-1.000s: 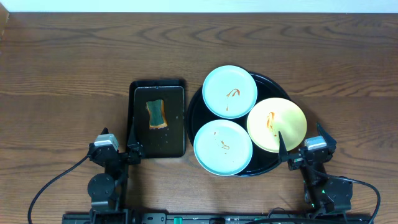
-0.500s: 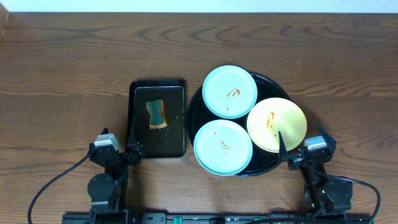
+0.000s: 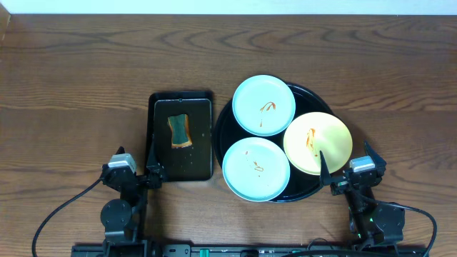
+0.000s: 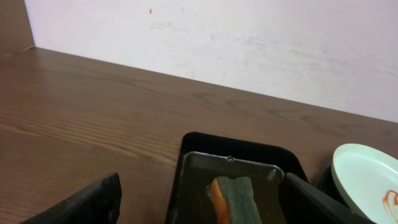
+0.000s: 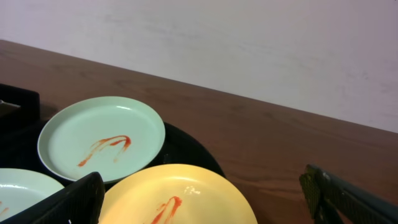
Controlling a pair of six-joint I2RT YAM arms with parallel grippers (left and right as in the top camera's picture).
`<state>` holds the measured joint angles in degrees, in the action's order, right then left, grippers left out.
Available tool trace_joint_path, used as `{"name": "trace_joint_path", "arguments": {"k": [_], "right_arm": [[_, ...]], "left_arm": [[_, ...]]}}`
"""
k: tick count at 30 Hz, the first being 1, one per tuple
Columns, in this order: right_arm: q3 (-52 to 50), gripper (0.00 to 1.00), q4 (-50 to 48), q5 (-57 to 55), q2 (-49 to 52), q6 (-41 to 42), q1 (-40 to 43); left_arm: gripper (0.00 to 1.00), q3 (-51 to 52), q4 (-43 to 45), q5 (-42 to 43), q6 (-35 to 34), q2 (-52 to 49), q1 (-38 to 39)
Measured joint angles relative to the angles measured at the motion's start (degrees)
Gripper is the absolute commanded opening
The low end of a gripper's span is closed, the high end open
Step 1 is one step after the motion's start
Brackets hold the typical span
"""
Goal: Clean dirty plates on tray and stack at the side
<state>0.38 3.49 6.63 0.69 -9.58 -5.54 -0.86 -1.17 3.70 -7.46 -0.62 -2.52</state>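
Observation:
Three sauce-marked plates lie on the round black tray [image 3: 310, 95]: a mint-blue plate [image 3: 264, 105] at the back, a mint-blue plate [image 3: 255, 168] at the front and a yellow plate [image 3: 318, 143] at the right. The right wrist view shows the back mint plate [image 5: 99, 138] and the yellow plate [image 5: 180, 196]. My right gripper [image 3: 348, 170] is open and empty at the tray's near right edge, its fingers either side of the yellow plate's near rim [image 5: 202, 205]. My left gripper [image 3: 136, 170] is open and empty, raised at the front left.
A smaller black rectangular tray [image 3: 181, 165] left of the round tray holds a green and orange sponge [image 3: 178, 131]. The left wrist view shows this sponge [image 4: 236, 198] just ahead between the fingers. Bare wooden table lies left and behind.

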Motion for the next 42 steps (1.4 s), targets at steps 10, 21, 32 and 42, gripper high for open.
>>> {"name": "trace_joint_path", "arguments": {"k": [10, 21, 32, 42], "right_arm": [[0.02, 0.99, 0.26, -0.35, 0.02, 7.34, 0.00], [9.42, 0.99, 14.36, -0.55, 8.04, 17.00, 0.00], [34.84, 0.99, 38.34, 1.81, 33.51, 20.22, 0.00], [48.19, 0.96, 46.60, 8.55, 53.20, 21.22, 0.00]], "left_arm": [[0.81, -2.56, -5.40, 0.26, -0.02, -0.44, 0.00], [0.81, -18.01, -18.69, 0.68, -0.20, -16.31, 0.00], [0.81, -40.26, -37.51, 0.70, -0.22, -42.75, 0.00], [0.81, -55.54, -51.84, 1.20, -0.22, -57.27, 0.00]]}}
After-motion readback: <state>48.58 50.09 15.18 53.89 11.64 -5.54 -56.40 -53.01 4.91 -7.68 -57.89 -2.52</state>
